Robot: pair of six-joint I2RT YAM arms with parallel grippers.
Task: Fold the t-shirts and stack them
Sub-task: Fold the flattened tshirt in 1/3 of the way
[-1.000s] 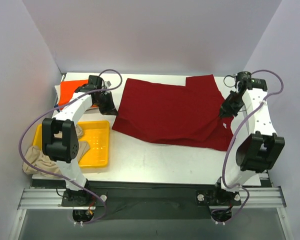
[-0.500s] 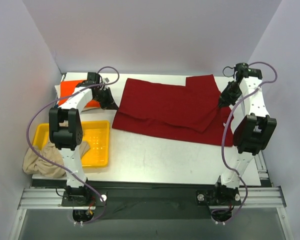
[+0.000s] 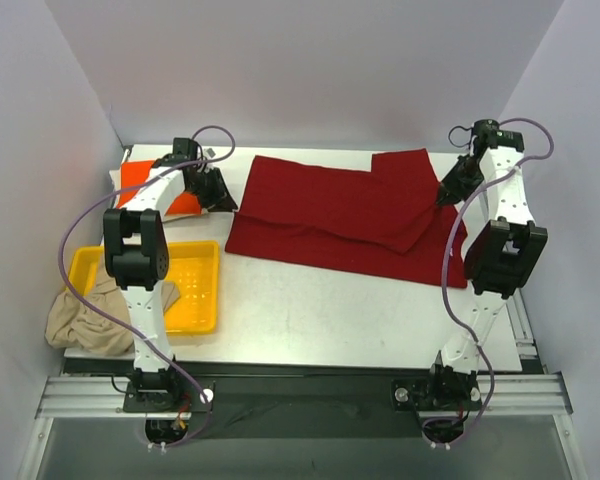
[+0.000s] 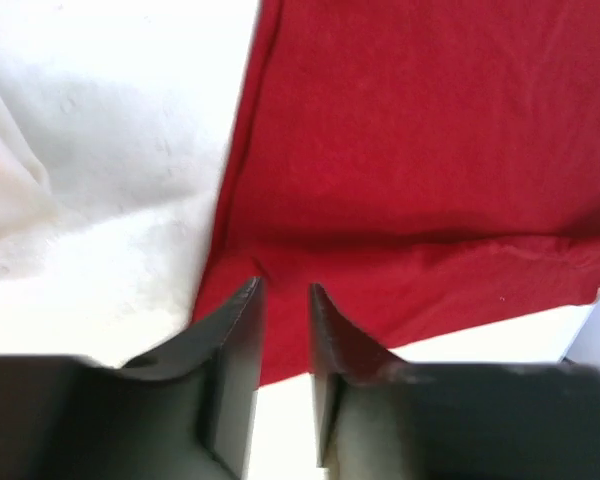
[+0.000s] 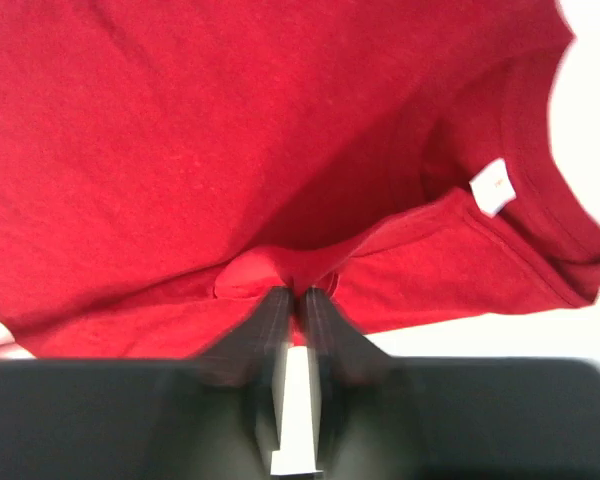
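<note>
A dark red t-shirt (image 3: 340, 215) lies spread across the back middle of the table, with a folded layer on top. My left gripper (image 3: 223, 200) hovers at its left edge. In the left wrist view its jaws (image 4: 285, 290) stand a little apart with nothing between them, the red cloth (image 4: 430, 150) just beyond. My right gripper (image 3: 446, 196) is at the shirt's right side. There its jaws (image 5: 297, 292) are shut on a pinched fold of the red cloth (image 5: 230, 130) near the collar label (image 5: 492, 186). An orange t-shirt (image 3: 140, 182) lies at the back left. A beige t-shirt (image 3: 75, 322) is bunched at the front left.
A yellow plastic tray (image 3: 195, 290) sits at the front left, beside the left arm's base link. The beige cloth hangs partly over the table's left edge. Side walls stand close on both sides. White tabletop (image 3: 320, 320) shows in front of the red shirt.
Both arms reached toward the back, drawing the red shirt's upper layer back. The left gripper's jaws have parted and let go of the shirt's left edge. The right gripper keeps its pinch.
</note>
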